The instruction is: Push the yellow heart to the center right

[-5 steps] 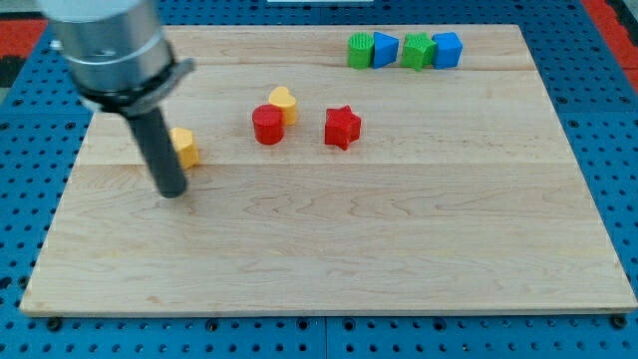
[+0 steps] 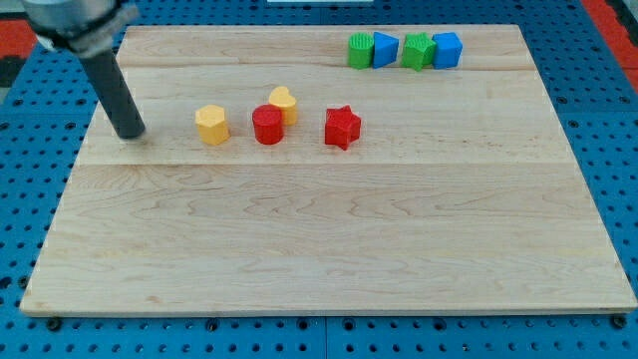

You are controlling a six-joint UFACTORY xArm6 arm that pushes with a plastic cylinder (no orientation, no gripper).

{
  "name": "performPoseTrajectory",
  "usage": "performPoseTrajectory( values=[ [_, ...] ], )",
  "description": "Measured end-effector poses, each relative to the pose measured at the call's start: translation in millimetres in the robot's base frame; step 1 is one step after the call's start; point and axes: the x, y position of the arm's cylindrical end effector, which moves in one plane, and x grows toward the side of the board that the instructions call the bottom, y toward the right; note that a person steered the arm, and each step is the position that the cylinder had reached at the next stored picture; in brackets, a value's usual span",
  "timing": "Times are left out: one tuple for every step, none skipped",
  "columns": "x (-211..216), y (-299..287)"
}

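The yellow heart [image 2: 283,103] sits on the wooden board [image 2: 329,249], left of centre near the view's top, touching the upper right of a red round block [image 2: 267,126]. A yellow hexagon-like block [image 2: 211,125] stands just left of the red round block. A red star [image 2: 341,127] lies to the right of them. My tip [image 2: 131,135] rests on the board near its left edge, well left of the yellow hexagon-like block and apart from every block.
At the view's top right, a row runs green block [image 2: 360,50], blue block [image 2: 385,49], green block [image 2: 418,50], blue block [image 2: 448,49]. A blue pegboard [image 2: 618,150] surrounds the board.
My tip has moved back and to the left, away from the blocks. The yellow hexagon-like block now stands further right and further back, close to the red round block.
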Motion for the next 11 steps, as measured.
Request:
performPoseTrajectory(
  values=[
    [-37,57],
    [-43,118],
    [-39,118],
    [-39,127],
    [-39,156],
    [-41,180],
    [-41,168],
    [-39,174],
    [-35,178],
    [-31,166],
    [-21,160]
  ],
)
